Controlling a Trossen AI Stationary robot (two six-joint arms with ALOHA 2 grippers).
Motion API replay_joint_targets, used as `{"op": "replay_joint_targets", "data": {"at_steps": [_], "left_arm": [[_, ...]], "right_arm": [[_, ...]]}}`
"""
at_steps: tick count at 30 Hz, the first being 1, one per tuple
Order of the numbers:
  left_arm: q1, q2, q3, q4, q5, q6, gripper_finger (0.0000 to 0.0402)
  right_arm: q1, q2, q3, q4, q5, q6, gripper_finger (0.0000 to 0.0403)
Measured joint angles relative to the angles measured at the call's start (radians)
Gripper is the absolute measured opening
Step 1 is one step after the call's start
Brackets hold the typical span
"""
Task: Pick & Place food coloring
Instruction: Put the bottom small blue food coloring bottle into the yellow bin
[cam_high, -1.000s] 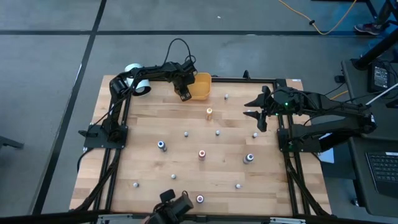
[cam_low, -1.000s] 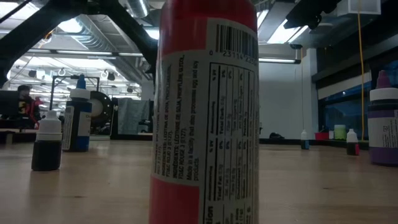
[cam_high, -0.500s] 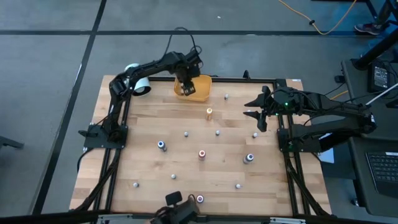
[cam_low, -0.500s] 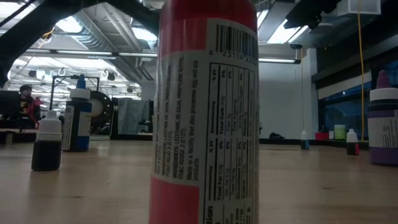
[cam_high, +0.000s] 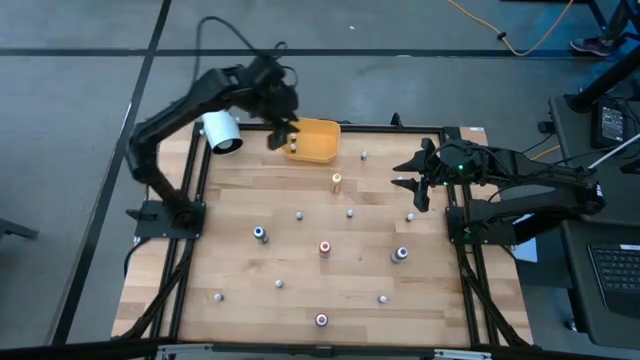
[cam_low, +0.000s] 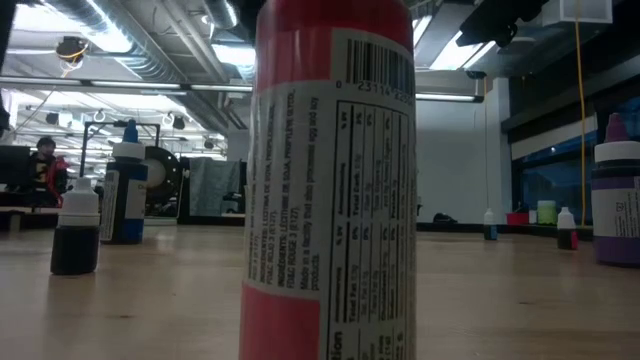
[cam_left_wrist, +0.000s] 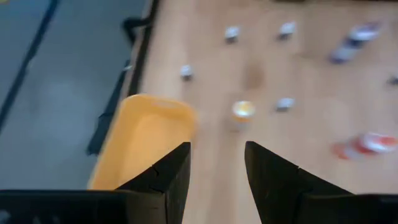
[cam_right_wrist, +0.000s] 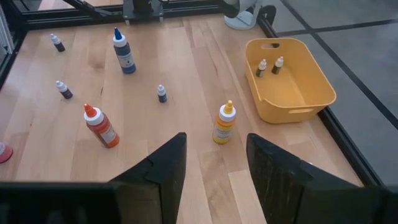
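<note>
Several food coloring bottles stand scattered on the wooden table: an orange-capped one (cam_high: 336, 181), a blue-capped one (cam_high: 259, 234), a red-capped one (cam_high: 324, 247) and small white-capped ones (cam_high: 349, 212). Two small bottles (cam_right_wrist: 262, 67) stand inside the yellow-orange bin (cam_high: 314, 141) at the far edge. My left gripper (cam_high: 280, 137) hangs high above the bin's left rim, open (cam_left_wrist: 217, 152), with nothing between its fingers. My right gripper (cam_high: 408, 186) waits at the table's right side, open (cam_right_wrist: 214, 146) and holding nothing.
A big white cylinder (cam_high: 221, 130) lies at the far left corner beside the bin. In the low view a red bottle (cam_low: 330, 180) stands right in front of the camera. The black frame rails (cam_high: 190, 230) run along the table's left and right edges.
My left gripper has risen steeply from table height beside the bin's left wall and drawn a little toward the table's far edge, tipping more toward level. The left arm's elbow has swung up and outward. The bottles have kept their places.
</note>
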Motion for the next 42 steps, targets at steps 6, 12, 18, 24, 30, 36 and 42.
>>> {"op": "replay_joint_targets", "data": {"at_steps": [6, 12, 18, 24, 30, 36, 42], "left_arm": [[-0.066, -0.099, -0.003, -0.17, 0.059, 0.008, 0.0148], [-0.169, -0.166, -0.087, -0.217, 0.059, 0.05, 0.015], [-0.258, -0.196, -0.26, -0.209, 0.057, 0.023, 0.015], [-0.318, -0.189, -0.477, -0.015, 0.042, -0.097, 0.0153], [-0.355, -0.189, -0.629, 0.273, -0.123, -0.203, 0.0154], [-0.356, -0.156, -0.679, 0.394, -0.186, -0.312, 0.0183], [-0.359, -0.041, -0.697, 0.462, -0.219, -0.331, 0.0236]], "right_arm": [[0.0, 0.0, 0.0, 0.0, 0.0, -0.025, 0.0169], [0.0, 0.0, 0.0, 0.0, 0.0, -0.052, 0.0169], [0.0, 0.0, 0.0, 0.0, 0.0, -0.05, 0.0169], [0.0, 0.0, 0.0, 0.001, 0.0, -0.051, 0.0169], [0.0, 0.0, 0.0, 0.001, 0.0, -0.072, 0.0169], [0.0, 0.0, 0.0, 0.001, 0.0, -0.136, 0.0169], [0.0, 0.0, 0.0, 0.001, 0.001, -0.183, 0.0169]]}}
